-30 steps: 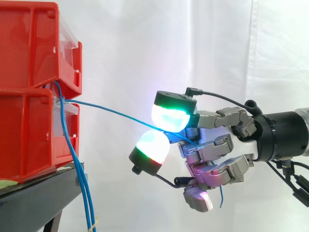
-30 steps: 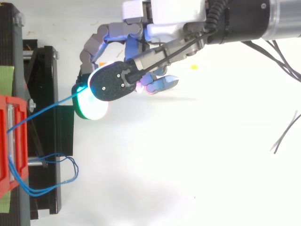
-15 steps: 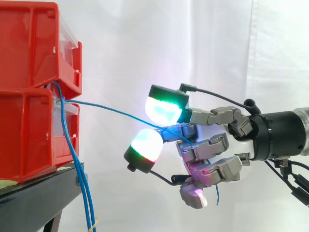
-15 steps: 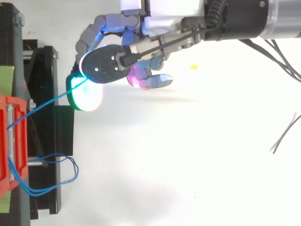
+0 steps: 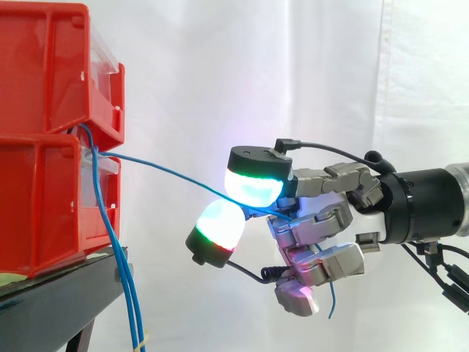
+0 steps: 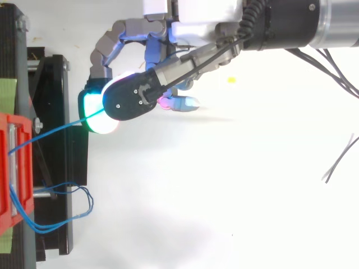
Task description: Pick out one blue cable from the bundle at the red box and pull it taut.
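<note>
The robot hand [image 5: 316, 224] pinches one blue cable [image 5: 168, 170] stretched from the stacked red bins [image 5: 44, 213]; loose blue cables [image 6: 91, 203] dangle beside the black stand [image 5: 66, 293].

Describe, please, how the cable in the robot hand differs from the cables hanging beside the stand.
The held cable runs sideways, nearly straight, from the red bins to the robot hand, which pinches it; the hanging cables drop slack and free past the black stand. Both are blue.

a robotics lab: white curtain [image 5: 220, 73] backdrop, red bins [image 5: 44, 139] on black stand [image 5: 58, 301].
</note>
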You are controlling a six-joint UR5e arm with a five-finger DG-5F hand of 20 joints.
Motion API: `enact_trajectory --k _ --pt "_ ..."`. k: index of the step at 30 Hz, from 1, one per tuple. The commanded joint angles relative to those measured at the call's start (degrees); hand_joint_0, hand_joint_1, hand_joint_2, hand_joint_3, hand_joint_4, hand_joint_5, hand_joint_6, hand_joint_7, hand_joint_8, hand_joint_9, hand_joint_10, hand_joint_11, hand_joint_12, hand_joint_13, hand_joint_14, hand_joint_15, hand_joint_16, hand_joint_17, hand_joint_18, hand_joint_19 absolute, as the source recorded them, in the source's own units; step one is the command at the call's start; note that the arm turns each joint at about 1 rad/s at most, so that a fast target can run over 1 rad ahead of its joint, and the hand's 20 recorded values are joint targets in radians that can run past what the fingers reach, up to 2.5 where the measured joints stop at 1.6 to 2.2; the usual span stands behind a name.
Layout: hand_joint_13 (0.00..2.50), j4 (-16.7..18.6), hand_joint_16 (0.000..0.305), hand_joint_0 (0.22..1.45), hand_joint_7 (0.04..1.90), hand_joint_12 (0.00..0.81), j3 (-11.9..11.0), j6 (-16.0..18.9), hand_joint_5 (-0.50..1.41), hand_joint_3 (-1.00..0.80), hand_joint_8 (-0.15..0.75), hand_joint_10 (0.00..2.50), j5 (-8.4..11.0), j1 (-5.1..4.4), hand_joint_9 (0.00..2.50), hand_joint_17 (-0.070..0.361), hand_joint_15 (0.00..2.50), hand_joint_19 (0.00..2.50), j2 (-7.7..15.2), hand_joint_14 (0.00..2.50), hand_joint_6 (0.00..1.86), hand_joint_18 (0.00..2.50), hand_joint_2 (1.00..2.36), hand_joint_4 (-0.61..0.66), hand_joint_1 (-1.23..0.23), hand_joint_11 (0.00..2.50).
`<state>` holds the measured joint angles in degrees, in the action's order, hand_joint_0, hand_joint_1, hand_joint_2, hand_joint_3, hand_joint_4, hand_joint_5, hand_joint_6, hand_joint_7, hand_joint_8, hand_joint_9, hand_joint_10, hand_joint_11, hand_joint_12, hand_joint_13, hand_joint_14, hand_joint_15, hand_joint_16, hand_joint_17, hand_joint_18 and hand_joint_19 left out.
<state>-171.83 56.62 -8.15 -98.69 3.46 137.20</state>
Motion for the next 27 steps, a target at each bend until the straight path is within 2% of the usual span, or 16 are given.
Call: enact_trajectory --k 1,2,4,7,11,16,18,19,21,24,26,27 --pt "1.45 0.0 0.065 0.59 0.7 0.399 0.0 0.0 -0.16 -0.21 0.257 1.08 -0.01 -0.03 1.36 0.146 1.4 0.85 0.0 0.01 0.88 0.94 1.01 0.07 -0.61 1.41" --pt "1.43 0.0 0.064 0.59 0.7 0.405 0.0 0.0 -0.16 -0.21 0.254 1.05 -0.01 -0.03 1.35 0.145 1.39 0.84 0.0 0.01 0.88 0.93 1.01 0.07 -0.61 1.42" --pt "1.36 0.0 0.056 0.56 0.76 0.348 0.0 0.0 -0.17 -0.3 0.212 0.84 -0.01 -0.03 1.34 0.126 1.4 0.88 0.0 0.01 0.87 0.84 1.01 0.04 -0.63 1.59" --pt "1.35 0.0 0.055 0.56 0.75 0.347 0.0 0.0 -0.16 -0.41 0.207 0.79 -0.01 -0.03 1.35 0.125 1.38 0.88 0.0 0.01 0.87 0.84 1.01 0.04 -0.57 1.58" --pt "1.34 0.0 0.053 0.58 0.76 0.343 0.0 0.0 -0.16 -0.43 0.203 0.63 -0.01 -0.12 1.41 0.12 1.36 0.89 0.0 0.02 0.87 0.83 1.01 0.03 -0.49 1.64" --pt "1.34 0.0 0.053 0.59 0.76 0.341 0.0 0.0 -0.15 -0.39 0.197 0.57 -0.01 -0.03 1.43 0.118 1.36 0.9 0.0 0.02 0.87 0.83 1.01 0.03 -0.48 1.68" --pt "1.35 0.0 0.054 0.55 0.76 0.355 0.0 0.1 -0.15 -0.44 0.21 0.57 -0.01 -0.03 1.44 0.122 1.34 0.89 0.0 0.02 0.87 0.84 1.0 0.04 -0.47 1.68" --pt "1.35 0.0 0.056 0.53 0.76 0.369 0.0 0.1 -0.15 -0.5 0.221 0.55 -0.01 -0.03 1.44 0.126 1.33 0.89 0.0 0.02 0.87 0.84 1.0 0.05 -0.41 1.66" --pt "1.35 0.0 0.058 0.51 0.76 0.38 0.0 0.1 -0.15 -0.5 0.233 0.52 -0.01 -0.12 1.45 0.131 1.32 0.88 0.0 0.02 0.87 0.84 1.0 0.05 -0.31 1.65" --pt "1.33 0.0 0.056 0.53 0.76 0.367 0.0 0.1 -0.15 -0.5 0.213 0.44 -0.01 -0.12 1.46 0.127 1.32 0.89 0.0 0.02 0.87 0.82 1.0 0.04 -0.17 1.67" --pt "1.33 0.0 0.054 0.56 0.77 0.353 0.0 0.1 -0.15 -0.5 0.203 0.39 -0.01 -0.03 1.47 0.122 1.31 0.9 0.1 0.02 0.87 0.81 1.0 0.03 -0.2 1.7" --pt "1.34 0.0 0.053 0.58 0.77 0.348 0.0 0.1 -0.15 -0.45 0.192 0.32 -0.01 -0.03 1.49 0.119 1.32 0.9 0.1 0.02 0.87 0.81 1.0 0.03 -0.27 1.74"
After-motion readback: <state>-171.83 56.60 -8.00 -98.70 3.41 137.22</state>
